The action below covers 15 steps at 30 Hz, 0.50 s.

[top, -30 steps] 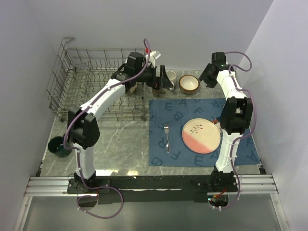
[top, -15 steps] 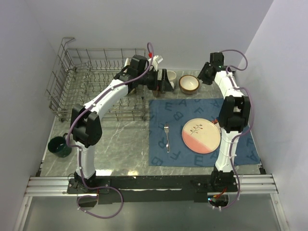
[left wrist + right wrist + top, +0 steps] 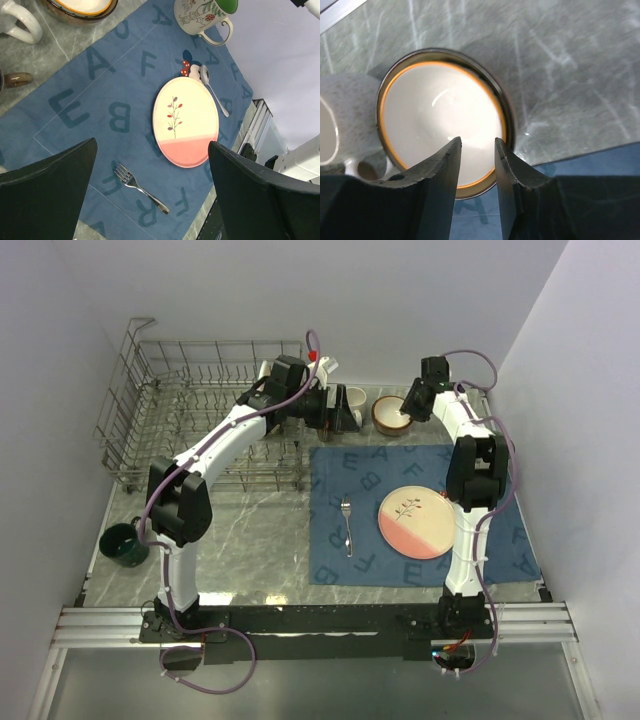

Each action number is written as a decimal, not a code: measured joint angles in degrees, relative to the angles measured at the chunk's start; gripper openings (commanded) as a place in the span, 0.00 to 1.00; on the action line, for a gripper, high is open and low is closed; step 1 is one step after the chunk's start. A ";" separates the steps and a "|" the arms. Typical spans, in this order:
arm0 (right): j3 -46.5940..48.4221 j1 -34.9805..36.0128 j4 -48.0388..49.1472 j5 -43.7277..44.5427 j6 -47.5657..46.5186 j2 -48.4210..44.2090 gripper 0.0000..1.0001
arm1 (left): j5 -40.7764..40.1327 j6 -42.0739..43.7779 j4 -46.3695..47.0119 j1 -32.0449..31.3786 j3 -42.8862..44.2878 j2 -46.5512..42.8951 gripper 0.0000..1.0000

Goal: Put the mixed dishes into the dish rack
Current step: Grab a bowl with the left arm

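- The right gripper (image 3: 477, 142) now hangs over the bowl (image 3: 442, 110). A second ago it was further right, off to the bowl's side.
- Its jaws stand narrowly parted, one finger over the white inside and the other at the brown rim. I cannot tell whether either touches the bowl.
- The bowl sits on the tabletop (image 3: 260, 550) just beyond the far edge of the placemat (image 3: 340, 465), beside the white mug (image 3: 352, 400). It is in the same spot as before.
- The left gripper (image 3: 152, 145) is spread wide and holds nothing. It hovers near the white mug, off the right end of the rack (image 3: 190, 420).
- The left arm has shifted slightly over the last second, its elbow now a little further right. The green mug (image 3: 125, 543), on the tabletop in front of the rack, shows more fully.
- The plate (image 3: 418, 522) and fork (image 3: 346, 523) lie apart on the placemat, unmoved.
- The left wrist view adds a spoon (image 3: 215, 91) just beside the plate's rim and a picture mug (image 3: 202, 15) beyond it.
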 measured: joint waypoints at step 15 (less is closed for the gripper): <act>-3.54 0.72 0.20 8.55 -0.46 -5.16 0.43 | 0.00 -0.04 -0.31 0.00 0.00 0.00 0.99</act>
